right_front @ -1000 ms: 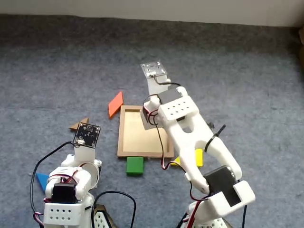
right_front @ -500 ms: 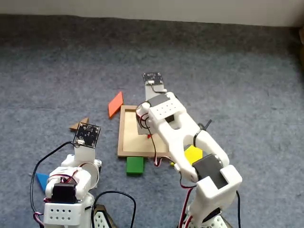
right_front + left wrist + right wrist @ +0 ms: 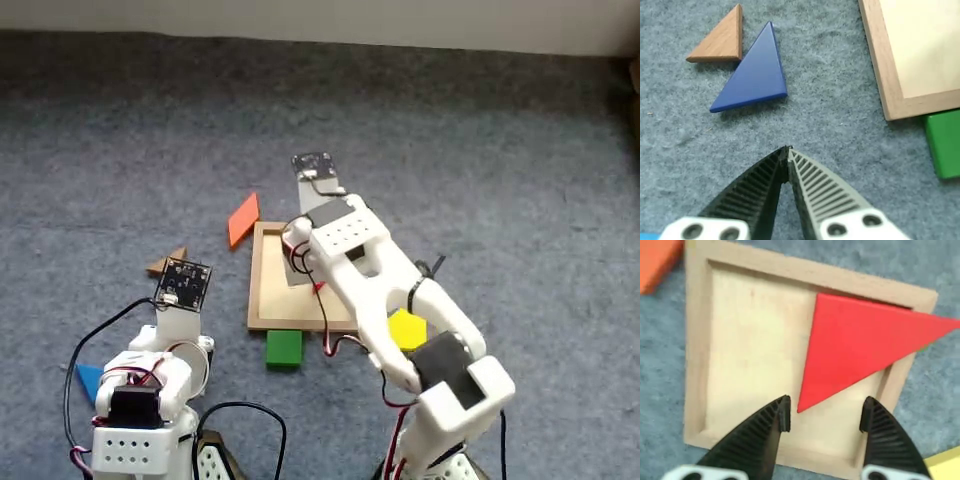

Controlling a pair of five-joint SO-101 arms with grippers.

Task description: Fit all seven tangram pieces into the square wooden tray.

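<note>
The right tool (image 3: 826, 402) hangs over the tray (image 3: 695, 340) with its fingers spread. The near corner of the red triangle (image 3: 855, 345) lies between them, and neither finger appears to touch it. Most of the triangle sits in the tray ahead of the tips, but its long point crosses the rim on one side, so it probably rests tilted rather than flat.

The triangle looks like a thin, rigid slab that is light and smooth-painted. It should slide easily on the tray floor and could skate out of a loose pinch. The best hold is likely across two edges near a corner, or a push flat against one edge to swing the point inside the rim.

An orange piece (image 3: 655, 260) lies beyond the tray's far corner and a yellow piece (image 3: 945, 465) lies beside the tool; neither blocks the tray.

The left tool (image 3: 787, 150) has its fingers pressed together, holding nothing, low over the grey surface (image 3: 840, 100). A blue triangle (image 3: 757, 75) lies ahead of its tips and a brown triangle (image 3: 720, 42) just beyond that. The tray corner and a green piece (image 3: 945, 145) sit off to its side.
</note>
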